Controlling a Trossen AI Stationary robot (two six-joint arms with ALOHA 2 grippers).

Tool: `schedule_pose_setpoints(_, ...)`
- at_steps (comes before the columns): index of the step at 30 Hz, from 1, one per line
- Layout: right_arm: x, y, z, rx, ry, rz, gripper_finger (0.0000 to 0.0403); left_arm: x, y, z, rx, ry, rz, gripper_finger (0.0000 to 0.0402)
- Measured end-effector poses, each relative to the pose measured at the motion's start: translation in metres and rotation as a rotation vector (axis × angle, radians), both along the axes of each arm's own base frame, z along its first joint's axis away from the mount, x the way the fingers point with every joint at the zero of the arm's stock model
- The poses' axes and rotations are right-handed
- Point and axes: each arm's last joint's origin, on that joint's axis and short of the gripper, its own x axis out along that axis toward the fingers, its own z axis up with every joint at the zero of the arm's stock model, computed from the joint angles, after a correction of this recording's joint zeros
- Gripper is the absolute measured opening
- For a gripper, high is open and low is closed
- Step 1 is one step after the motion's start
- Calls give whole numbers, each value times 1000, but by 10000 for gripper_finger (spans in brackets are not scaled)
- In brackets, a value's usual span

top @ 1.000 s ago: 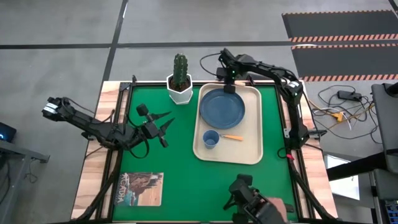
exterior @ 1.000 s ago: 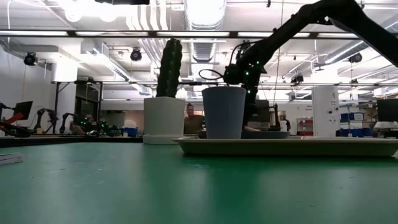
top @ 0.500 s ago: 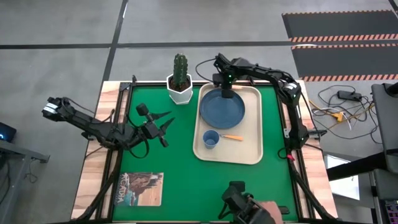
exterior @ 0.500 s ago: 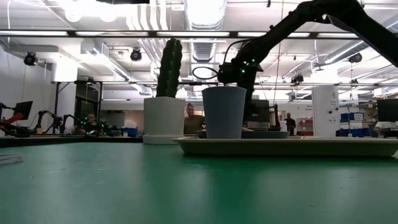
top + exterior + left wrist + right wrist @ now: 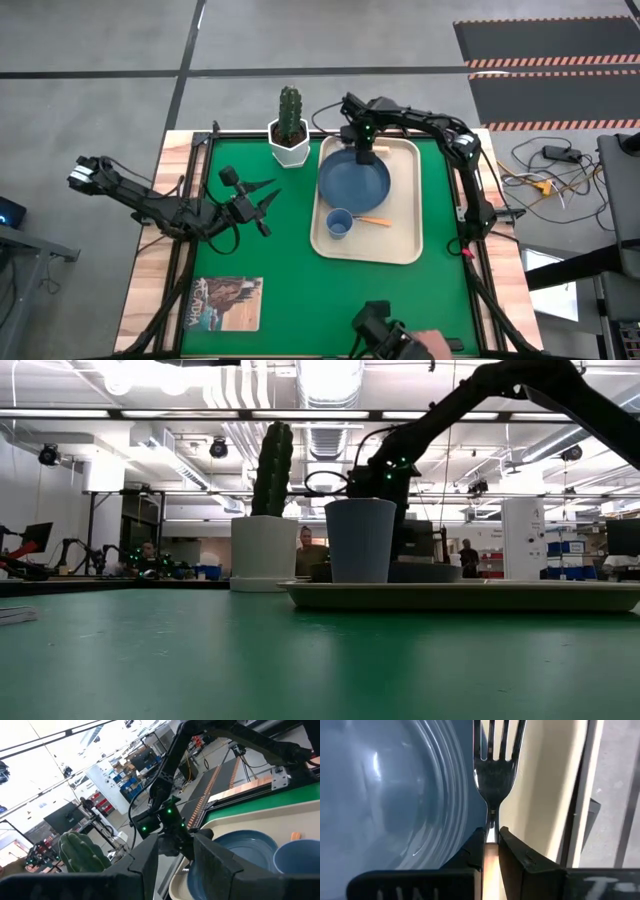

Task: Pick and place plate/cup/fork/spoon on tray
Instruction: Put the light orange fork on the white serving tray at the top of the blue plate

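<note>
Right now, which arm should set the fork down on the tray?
Right. Its end effector is shut on the fork, over the plate's far rim on the tray. The left end effector waits empty over the green mat, away from the tray.

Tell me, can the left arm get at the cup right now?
Probably yes: the left gripper waits high above the mat, and nothing stands between it and the cup near the tray edge.
</note>
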Motion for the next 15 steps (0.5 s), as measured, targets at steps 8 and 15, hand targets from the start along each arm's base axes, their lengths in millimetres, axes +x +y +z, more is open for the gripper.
schedule_pose_setpoints(8, 3, 4, 0, 3, 12, -13, 22, 1, 0, -1, -1, 1, 0, 106)
schedule_pose_setpoints(15, 0, 5, 0, 18, 27, -61, 46, 1, 0, -1, -1, 3, 0, 106)
